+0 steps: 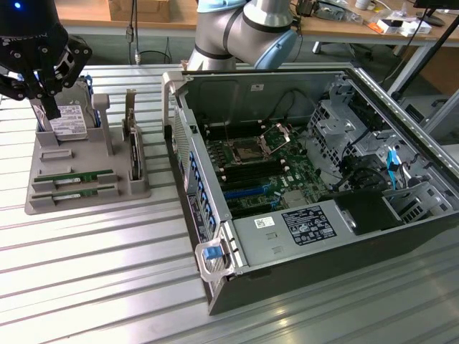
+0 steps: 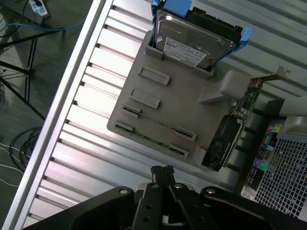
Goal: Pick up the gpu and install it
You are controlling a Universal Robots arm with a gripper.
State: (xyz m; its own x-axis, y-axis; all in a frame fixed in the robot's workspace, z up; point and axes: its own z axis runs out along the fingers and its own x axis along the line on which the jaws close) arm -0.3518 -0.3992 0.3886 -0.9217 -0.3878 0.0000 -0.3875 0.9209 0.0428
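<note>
Gripper [image 1: 51, 109]: hanging clenched and empty, hovering near the end of the gray holder [image 1: 86, 154] opposite the one where the silver hard drive [image 1: 68, 120] is leaning in its blue cradle. Touching nothing, and sitting well above the parts, judging by the wrist view's downward look over the whole holder.

Finding a green RAM stick [image 1: 75, 176] lying lengthwise in a narrow slot at the holder's end near the gripper, just beside a second green stick of the same kind; neither of the two is the gpu. Judging the slotting as deliberate: keeping each thin stick on its long edge, with the upper edge exposed, so leaving something for a pinch from above.

Noting the gpu, the dark card [image 1: 133, 147] standing on edge with its metal bracket, along the holder's side facing the computer case [image 1: 323, 229], propped likewise for a top-down grasp.

Seeing the case lying on its side with the cover off and the motherboard [image 1: 265, 168] facing upward, probably laid that way for pressing parts straight down into the long black and blue slots.

Resting everything on the slatted metal table [image 1: 93, 272], with holder and case just beside each other, likely for keeping the carry short.

Reading the job as not yet begun: nothing lifted, the gpu seated in its slot and apart from the gripper.
</note>
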